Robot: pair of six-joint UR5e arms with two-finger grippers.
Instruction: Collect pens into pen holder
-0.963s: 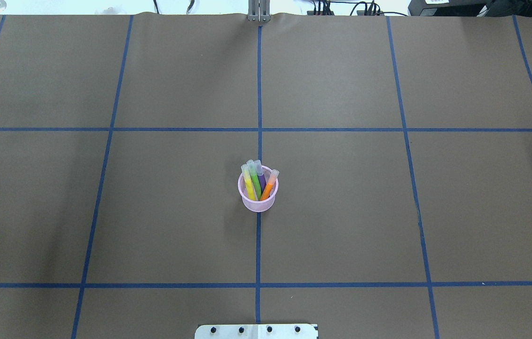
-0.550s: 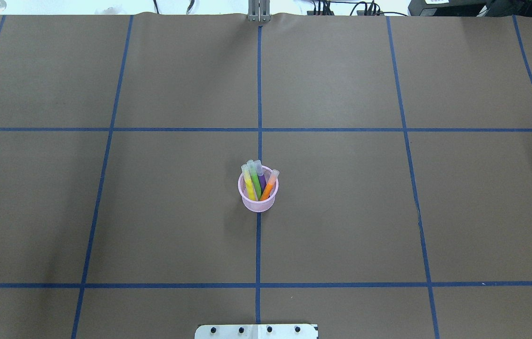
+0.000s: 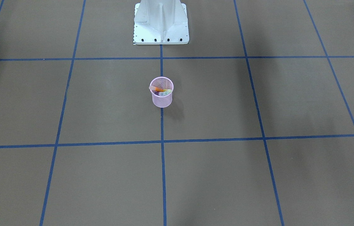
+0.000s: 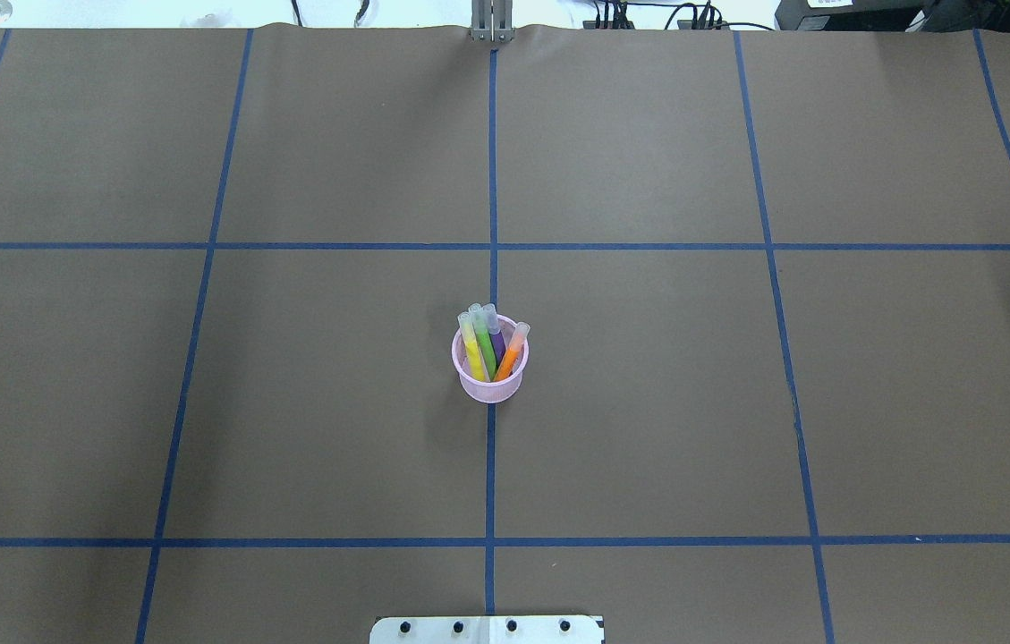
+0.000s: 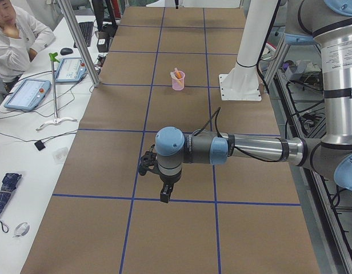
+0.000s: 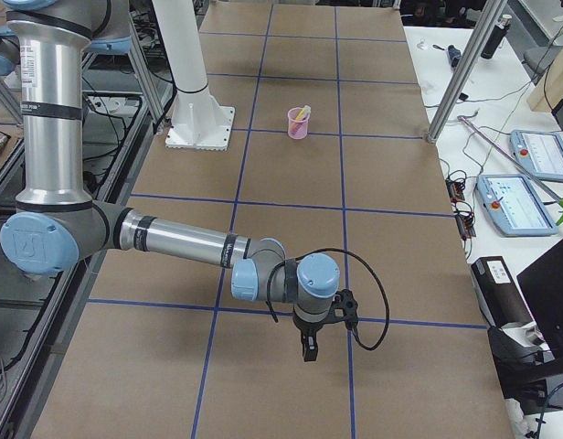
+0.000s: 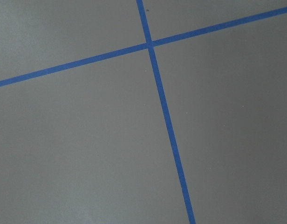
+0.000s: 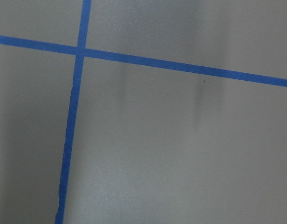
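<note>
Bright, diffuse overhead light falls evenly on the matte table cover [image 4: 648, 402]. In the front-facing view the pen holder [image 3: 161, 94] casts a soft shadow to its lower right. Right wrist view: slightly soft, with faint dark streaks.

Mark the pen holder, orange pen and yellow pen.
pen holder [image 4: 490, 390]: overhead exterior view, near mesh wall.
orange pen [image 4: 508, 360]: overhead exterior view, orange barrel.
yellow pen [image 4: 473, 356]: overhead exterior view, yellow barrel.

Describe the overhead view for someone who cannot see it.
A pink mesh pen holder stands centred on a brown table gridded with blue tape, holding a yellow pen, a green pen, a purple pen and an orange pen.
</note>
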